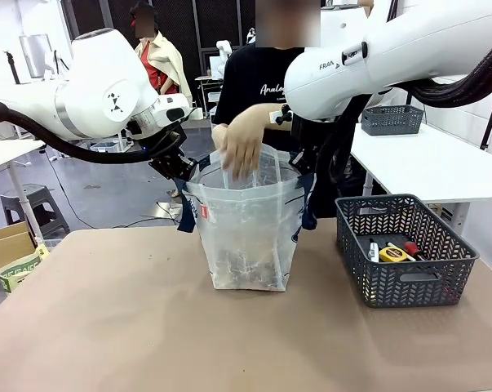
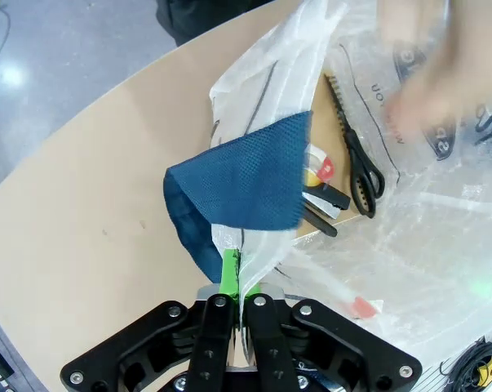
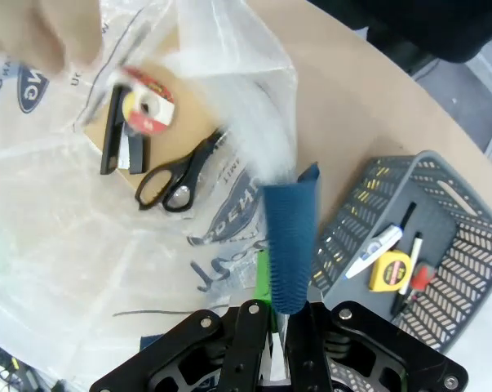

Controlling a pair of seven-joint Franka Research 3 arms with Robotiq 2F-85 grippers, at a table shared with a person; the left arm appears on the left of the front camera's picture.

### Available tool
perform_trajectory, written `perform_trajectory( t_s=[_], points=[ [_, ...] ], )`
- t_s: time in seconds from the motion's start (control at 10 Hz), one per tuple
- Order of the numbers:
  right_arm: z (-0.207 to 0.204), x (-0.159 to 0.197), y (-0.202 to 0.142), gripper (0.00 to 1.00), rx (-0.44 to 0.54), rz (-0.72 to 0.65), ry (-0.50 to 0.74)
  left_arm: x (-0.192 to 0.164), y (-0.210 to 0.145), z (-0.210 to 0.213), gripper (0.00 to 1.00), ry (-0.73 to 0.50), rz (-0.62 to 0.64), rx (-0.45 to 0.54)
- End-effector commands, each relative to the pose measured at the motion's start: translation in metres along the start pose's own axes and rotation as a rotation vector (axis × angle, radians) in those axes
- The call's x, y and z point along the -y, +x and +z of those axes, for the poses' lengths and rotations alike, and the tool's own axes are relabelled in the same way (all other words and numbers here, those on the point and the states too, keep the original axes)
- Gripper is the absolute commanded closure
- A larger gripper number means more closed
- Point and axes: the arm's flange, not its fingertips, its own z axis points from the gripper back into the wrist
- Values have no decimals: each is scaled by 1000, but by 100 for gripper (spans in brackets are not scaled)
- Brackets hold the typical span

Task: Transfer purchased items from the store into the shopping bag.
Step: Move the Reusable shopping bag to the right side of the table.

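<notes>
The translucent shopping bag [image 1: 246,237] stands upright mid-table with its mouth held wide. My left gripper [image 1: 183,170] is shut on the left rim by the navy handle [image 2: 246,184], and its fingers [image 2: 228,273] pinch the plastic. My right gripper [image 1: 303,163] is shut on the right rim and blue strap [image 3: 290,245]. A person's hand [image 1: 241,147] reaches into the bag's mouth. Inside the bag lie black scissors [image 3: 180,175], a tape roll [image 3: 148,110] and a black stapler [image 3: 119,139] on a flat brown packet [image 2: 335,131]. The grey lattice basket [image 1: 405,249] sits to the bag's right.
The basket [image 3: 466,204] holds a yellow tape measure [image 3: 390,269], a white pen-like piece [image 3: 376,249], a marker and a small red piece. A second grey basket [image 1: 391,119] stands on a white table at the back right. A cardboard box [image 1: 9,249] sits off the table's left edge.
</notes>
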Motion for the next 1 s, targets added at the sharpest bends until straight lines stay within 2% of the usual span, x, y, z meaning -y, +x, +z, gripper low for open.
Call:
perform_trajectory(
  t_s=[0.0,0.9],
  points=[
    [1,1,1,100,2,0,-4,-2,-1,0,100,10,3,-3],
    [1,1,1,100,2,0,-4,-2,-1,0,100,10,3,-3]
  ],
)
